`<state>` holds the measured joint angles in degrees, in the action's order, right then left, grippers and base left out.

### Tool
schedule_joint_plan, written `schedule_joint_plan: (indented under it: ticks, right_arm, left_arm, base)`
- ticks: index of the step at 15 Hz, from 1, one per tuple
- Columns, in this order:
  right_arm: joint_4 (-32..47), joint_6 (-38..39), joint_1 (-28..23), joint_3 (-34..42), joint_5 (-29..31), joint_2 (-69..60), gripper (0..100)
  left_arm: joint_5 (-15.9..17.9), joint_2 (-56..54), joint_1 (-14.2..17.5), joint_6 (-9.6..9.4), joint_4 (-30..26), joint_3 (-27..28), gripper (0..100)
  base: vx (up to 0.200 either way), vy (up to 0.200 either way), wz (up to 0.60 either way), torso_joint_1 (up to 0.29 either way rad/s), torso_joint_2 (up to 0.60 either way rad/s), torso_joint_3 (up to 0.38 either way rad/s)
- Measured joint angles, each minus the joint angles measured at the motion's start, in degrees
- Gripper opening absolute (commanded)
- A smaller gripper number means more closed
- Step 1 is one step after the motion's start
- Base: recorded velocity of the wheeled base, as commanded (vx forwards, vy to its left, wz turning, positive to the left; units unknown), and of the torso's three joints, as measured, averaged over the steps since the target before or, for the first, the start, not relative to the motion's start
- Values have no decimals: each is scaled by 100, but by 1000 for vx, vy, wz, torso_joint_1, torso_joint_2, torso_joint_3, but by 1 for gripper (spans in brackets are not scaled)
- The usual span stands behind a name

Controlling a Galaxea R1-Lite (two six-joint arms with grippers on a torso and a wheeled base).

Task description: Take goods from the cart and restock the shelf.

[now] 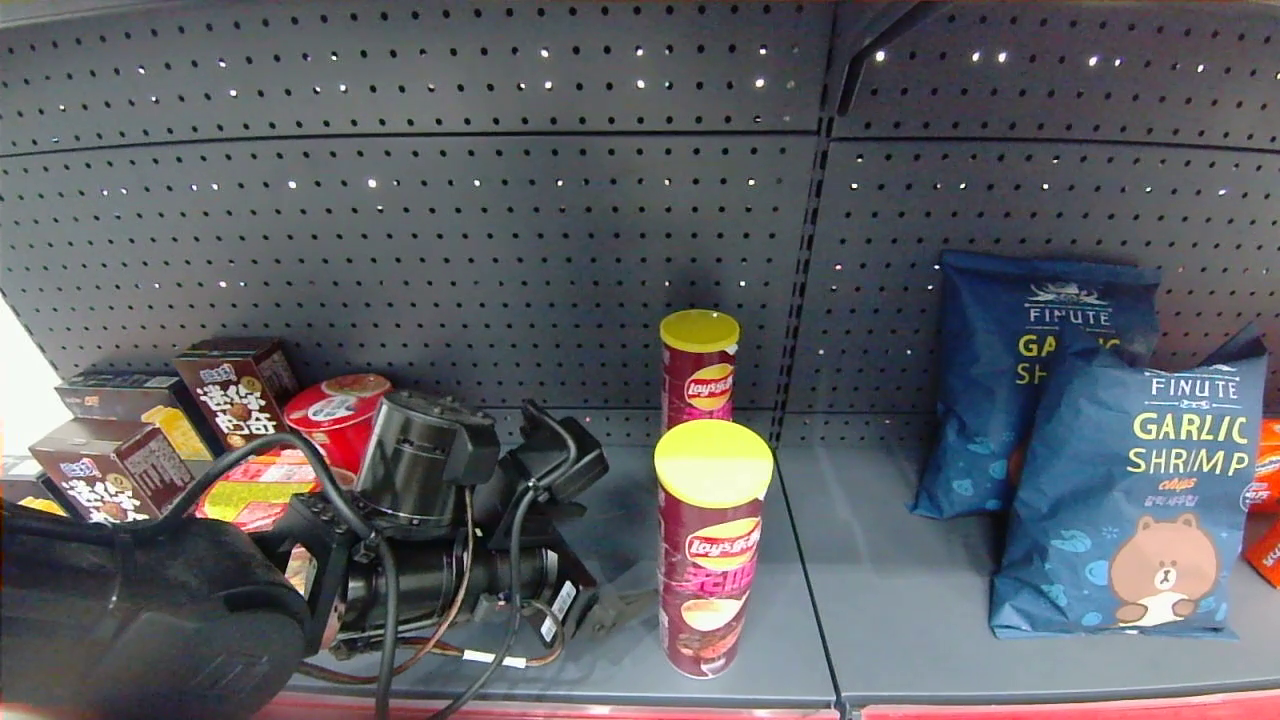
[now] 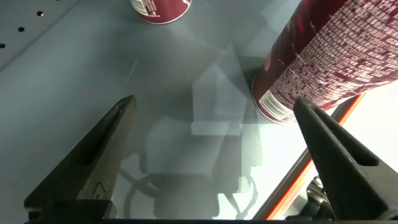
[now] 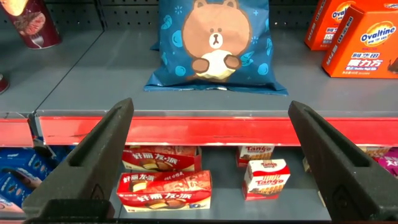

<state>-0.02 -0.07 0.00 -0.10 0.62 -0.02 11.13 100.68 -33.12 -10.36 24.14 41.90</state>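
A dark grey shelf (image 1: 900, 600) with a pegboard back and a red front edge holds snack goods. Near its middle stands the front chip can (image 1: 712, 550), upright, maroon with a yellow lid, close to the red edge. Directly behind the front chip can, against the pegboard, stands a second can (image 1: 698, 370) of the same kind, also upright and apart from it.

The left gripper (image 2: 214, 102) lies low over the shelf just beside the front chip can (image 2: 323, 56), on the left-arm side. Its two dark fingers (image 2: 93, 168) are spread wide, with only bare shelf between them. The front chip can stands outside that gap, close to one fingertip. Whether they touch cannot be told.

Farther from the front chip can on that same side are brown boxes (image 1: 235, 390) and a red cup (image 1: 335, 410).

On the other side of the front chip can, well apart, two blue snack bags lean towards the pegboard. The nearer bag (image 1: 1130, 500) shows a cartoon bear, and the other bag (image 1: 1000, 370) stands behind it. Beyond them are orange boxes (image 1: 1265, 470).

The right gripper (image 3: 210, 104) hangs in front of the shelf's red edge, facing the bear bag (image 3: 214, 43). Its fingers are wide apart and hold nothing. On the level below the shelf lie red boxes (image 3: 165, 190).
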Motion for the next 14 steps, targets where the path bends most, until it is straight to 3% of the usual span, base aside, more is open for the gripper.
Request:
schedule_joint_plan:
  ticks: [6,10,14]
  right_arm:
    - [2,0,5,0,-2,0,100]
    - [2,0,0,0,4,0,100]
    - [2,0,0,0,6,0,100]
  left_arm:
    - [-282,-514,223,21,-2,-246,100]
    - [-892,-1753,488,89,-5,-640,100]
    - [-1113,-3591,1039,130,-60,-1403,100]
  base:
    - [0,0,0,0,0,0]
    - [0,0,0,0,0,0]
    - [0,0,0,0,0,0]
